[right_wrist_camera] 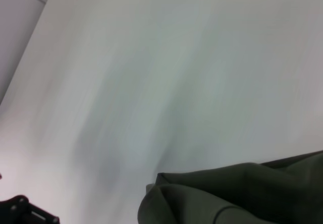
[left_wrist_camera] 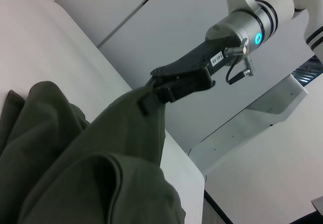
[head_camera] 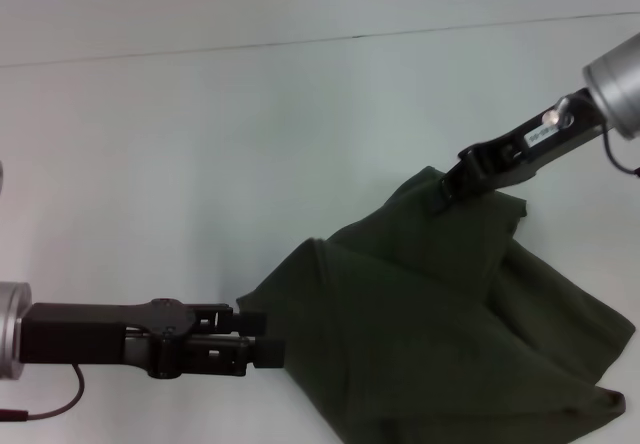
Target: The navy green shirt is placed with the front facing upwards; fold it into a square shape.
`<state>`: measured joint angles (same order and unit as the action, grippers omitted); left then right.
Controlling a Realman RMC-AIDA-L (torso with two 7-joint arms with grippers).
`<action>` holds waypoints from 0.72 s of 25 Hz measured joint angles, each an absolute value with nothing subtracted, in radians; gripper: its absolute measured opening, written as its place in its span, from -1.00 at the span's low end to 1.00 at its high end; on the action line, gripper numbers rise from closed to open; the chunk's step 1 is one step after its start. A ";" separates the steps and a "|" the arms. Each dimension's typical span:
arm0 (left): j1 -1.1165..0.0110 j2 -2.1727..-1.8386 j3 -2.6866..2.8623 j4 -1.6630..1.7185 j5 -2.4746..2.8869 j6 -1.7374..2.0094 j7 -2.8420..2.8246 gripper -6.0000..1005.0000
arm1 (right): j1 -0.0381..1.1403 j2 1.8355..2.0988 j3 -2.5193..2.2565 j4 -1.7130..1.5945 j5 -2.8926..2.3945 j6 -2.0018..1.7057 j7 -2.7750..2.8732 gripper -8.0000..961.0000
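— On the white table, head view, count? Any writing?
— One navy green shirt, bunched right of centre, lettering hidden. Two grippers: left gripper at its near-left edge, jaws open and empty; right gripper pinching the far corner.
— Left wrist?
— Right gripper nipping a raised peak; small arm label, unreadable.
— Right wrist?
— One shirt fold; nothing written.

Most of this view is the pale counter, bare and smooth. A bunched, rounded fold of the navy green shirt rises over it, its edges doubled into soft ridges. A small piece of black hardware shows at one corner, well apart from the cloth.
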<state>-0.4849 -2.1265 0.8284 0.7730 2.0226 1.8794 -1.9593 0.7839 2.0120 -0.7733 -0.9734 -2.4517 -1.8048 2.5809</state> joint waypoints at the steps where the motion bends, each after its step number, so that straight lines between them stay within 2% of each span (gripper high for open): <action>1: -0.487 -2.126 0.828 0.773 2.023 1.879 -1.960 0.62 | 0.783 2.008 -0.768 -0.981 -2.451 -1.808 2.583 -0.91; 11: -0.490 -2.126 0.829 0.773 2.023 1.877 -1.972 0.62 | 0.776 1.960 -0.746 -0.988 -2.469 -1.767 2.595 -0.87; 18: -0.484 -2.126 0.829 0.773 2.023 1.877 -1.981 0.62 | 0.787 1.955 -0.763 -0.952 -2.561 -1.674 2.587 -0.85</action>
<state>-0.4844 -2.1260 0.8286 0.7730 2.0233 1.8770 -1.9809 0.7873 1.9547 -0.7631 -0.9518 -2.5606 -1.6738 2.5872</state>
